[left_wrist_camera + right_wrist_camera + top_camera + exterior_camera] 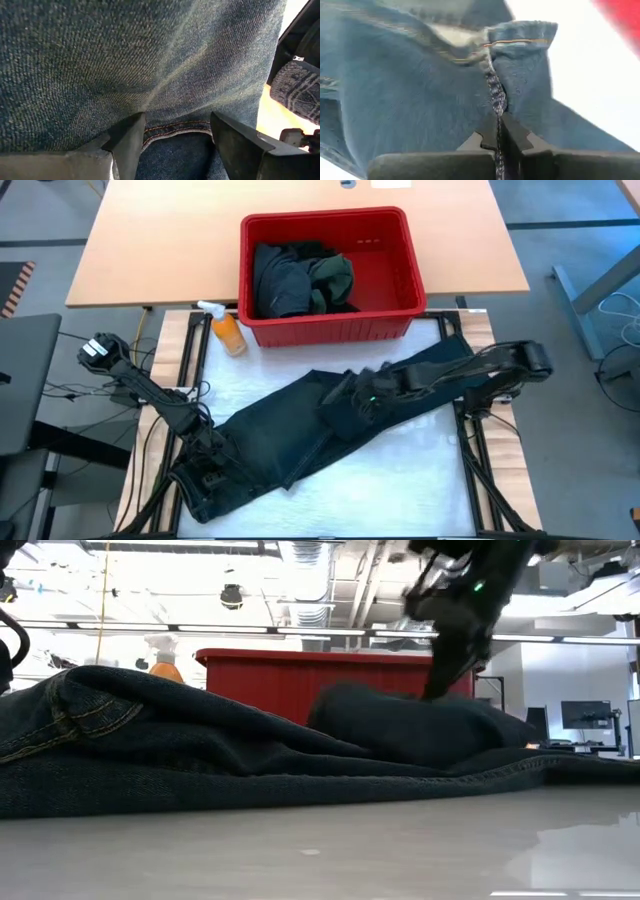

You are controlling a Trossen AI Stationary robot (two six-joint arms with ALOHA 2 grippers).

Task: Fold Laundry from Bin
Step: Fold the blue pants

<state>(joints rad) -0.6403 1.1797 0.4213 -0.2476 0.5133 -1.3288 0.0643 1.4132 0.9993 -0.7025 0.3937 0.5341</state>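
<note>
1. Jeans [300, 430] lie spread diagonally across the white table [400, 480], from the near left corner up toward the far right, in front of the bin [400, 270].
2. Right gripper [497, 131] is over the middle of the jeans, fingers pinched together on a raised fold of denim; the hem with its orange stitching stands up just beyond the fingertips.
3. Low view: the right gripper [440, 680] comes down from above onto a hump of cloth; the rest of the jeans [150, 740] lies in low folds across the table, red bin wall [300, 675] behind.
4. Left gripper [175, 135] sits at the near left end of the jeans, fingers wide apart, a stitched seam lying between them. Denim fills the view ahead; whether the fingers touch the cloth I cannot tell.
5. High view: the left gripper [205, 465] is low on the waist end of the jeans.
6. The bin stands at the far table edge, holding dark laundry [300, 280], black and green pieces bunched on its left side.
7. Orange bottle [225, 330] stands just beside the bin's left near corner.
</note>
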